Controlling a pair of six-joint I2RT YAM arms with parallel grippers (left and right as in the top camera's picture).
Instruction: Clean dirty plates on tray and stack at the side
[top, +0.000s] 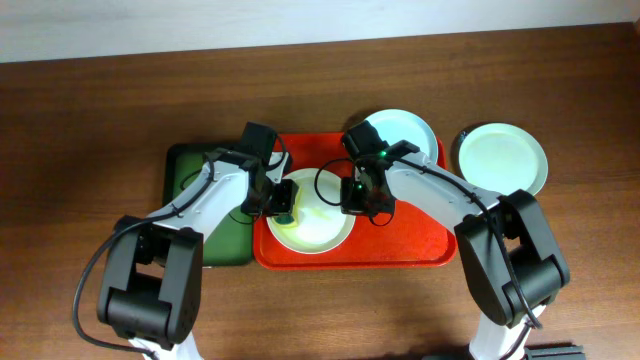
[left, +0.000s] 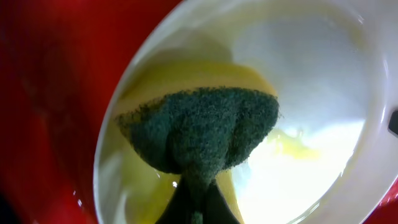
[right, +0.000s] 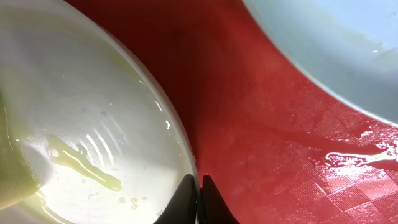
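Observation:
A pale plate (top: 318, 225) with a yellow smear lies at the front left of the red tray (top: 410, 248). My left gripper (top: 285, 203) is shut on a green sponge (left: 202, 124) and presses it on the plate's left side (left: 323, 81). My right gripper (top: 352, 196) is shut on the plate's right rim (right: 189, 171), one finger inside and one outside. A second plate (top: 405, 128) lies at the tray's back right and shows in the right wrist view (right: 336, 43). A third plate (top: 503, 158) lies on the table to the right of the tray.
A dark green tray (top: 190, 165) sits left of the red tray, under my left arm. The brown table (top: 100, 120) extends all around. A wet patch (right: 360, 158) glistens on the red tray between the two plates.

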